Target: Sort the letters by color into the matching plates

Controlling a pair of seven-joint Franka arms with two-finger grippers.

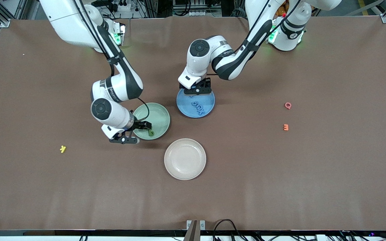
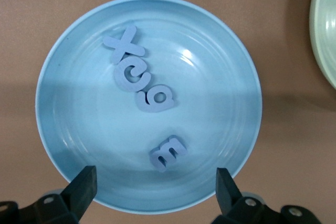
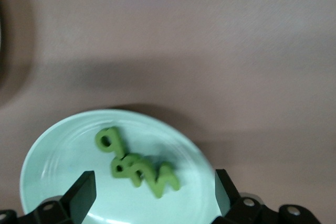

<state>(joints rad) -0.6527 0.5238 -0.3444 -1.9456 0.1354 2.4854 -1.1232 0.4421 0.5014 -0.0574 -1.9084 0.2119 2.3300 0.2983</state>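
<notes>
Across the brown table (image 1: 280,184), three plates sit near the middle: the blue plate (image 1: 183,106) closest to the robot bases, the mint green plate (image 1: 161,115) beside it toward the right arm's end, and the beige-white plate (image 1: 185,159) nearest the front camera.

Over the blue plate's rim hangs the left gripper (image 2: 156,182), wrist pointing straight down, fingers (image 2: 84,184) spread wide with nothing between them. In that plate lie four blue letters (image 2: 139,74): an X, a C and a 9 touching in one slanting row, long axis running across the plate's middle, and an M (image 2: 169,152) lying apart near the rim under the gripper.

The right arm bends down at the green plate's edge; the right gripper (image 3: 155,190) is spread open and empty above it. The green letters (image 3: 137,167) lie in a touching, slanting cluster in that plate.

A yellow K (image 1: 63,149) lies toward the right arm's end; a pink letter (image 1: 287,105) and an orange letter (image 1: 285,127) lie toward the left arm's end.
</notes>
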